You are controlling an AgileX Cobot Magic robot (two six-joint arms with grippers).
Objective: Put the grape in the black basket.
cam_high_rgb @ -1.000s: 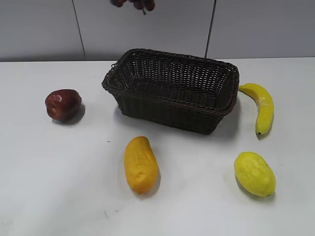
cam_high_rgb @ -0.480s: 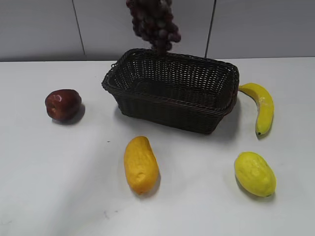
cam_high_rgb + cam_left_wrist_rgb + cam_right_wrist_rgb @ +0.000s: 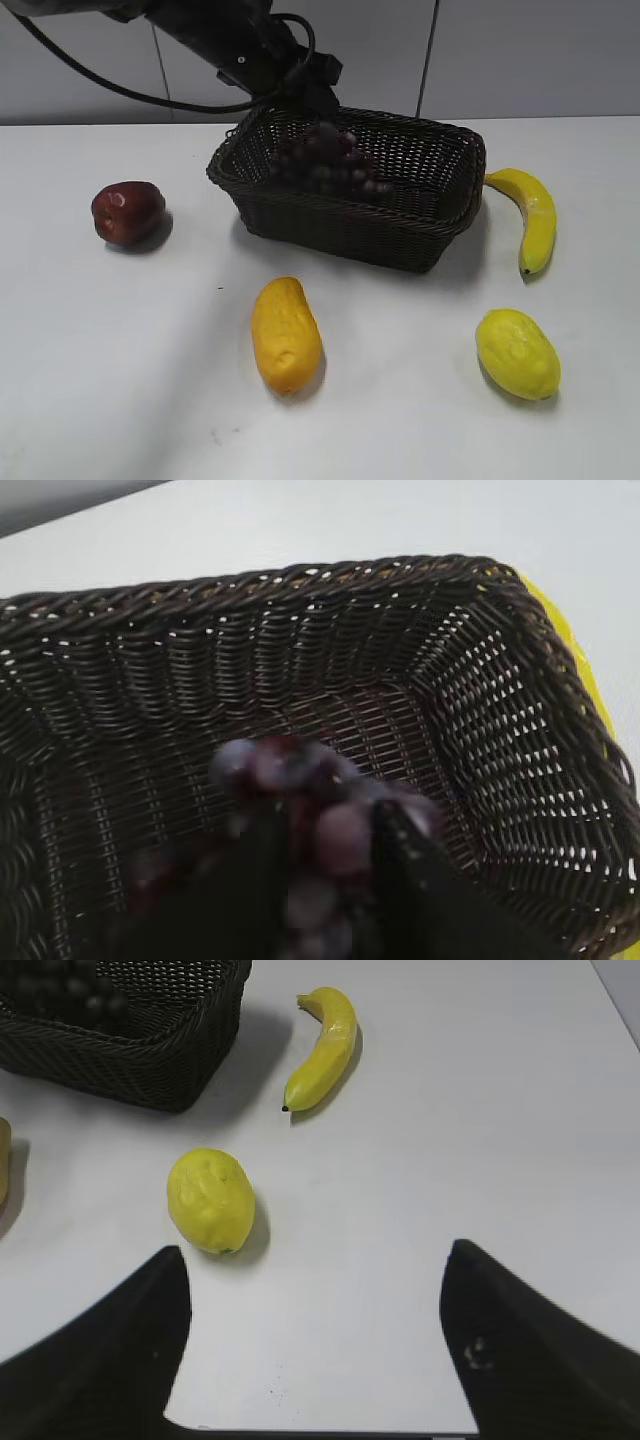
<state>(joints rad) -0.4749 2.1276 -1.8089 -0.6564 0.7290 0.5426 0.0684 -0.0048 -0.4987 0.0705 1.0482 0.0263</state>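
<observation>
left gripper (image 3: 325, 880) is down inside the basket (image 3: 520, 710), its two dark fingers (image 3: 405, 880) on either side of the grape (image 3: 320, 810); opening to release the bunch, berries showing between and ahead of the fingers. wrist picture is blurred at the berries, so exact contact points unclear. in the exterior view the left arm (image 3: 240, 45) reaches in from the far left corner of the bench (image 3: 130, 400) and ends at the basket's far rim, gripper (image 3: 318, 105) just above the bunch.

grape (image 3: 330, 165) is inside the basket (image 3: 350, 225), toward its left half, lying across the interior with its top at about rim height. cannot tell whether it rests on the basket floor or hangs from the gripper.

right gripper (image 3: 315, 1350) hovers above bare bench near the right front corner, fingers (image 3: 110, 1360) spread wide apart, nothing between them.

basket sits at mid-bench toward the far edge. banana (image 3: 532, 215) lies just beside the basket's right end, toward the right edge. apple (image 3: 128, 212) stands toward the left edge, apart from the basket. mango (image 3: 286, 335) lies in front of the basket, nearer the front edge. lemon (image 3: 517, 353) sits toward the front right corner; in the right wrist view the lemon (image 3: 210, 1200) is just ahead of the open fingers, banana (image 3: 322, 1048) beyond it.
</observation>
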